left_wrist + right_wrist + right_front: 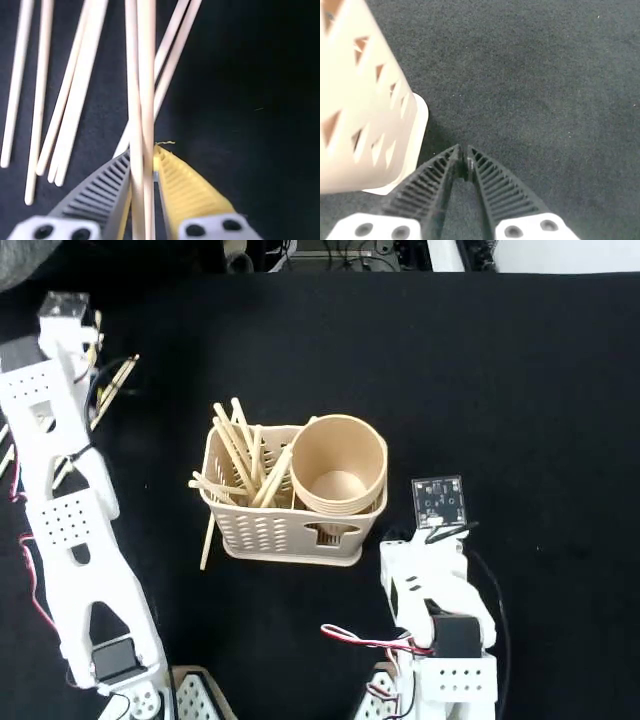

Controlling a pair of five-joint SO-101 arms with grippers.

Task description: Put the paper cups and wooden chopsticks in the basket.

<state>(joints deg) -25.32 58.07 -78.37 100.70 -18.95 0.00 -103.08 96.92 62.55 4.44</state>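
Chopsticks [141, 75] sit pinched in the left pincer [143, 151], arm stretched to the surface's [520, 390] far left edge. Right pincer [463, 150], pressed together, rests low beside the basket [290, 535] holding stacked paper cups [338, 465].

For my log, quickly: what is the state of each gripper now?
Left gripper: shut on wooden chopsticks.
Right gripper: shut, holding nothing.

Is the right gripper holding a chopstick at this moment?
No, the right gripper is shut on nothing, above the black table beside the basket.
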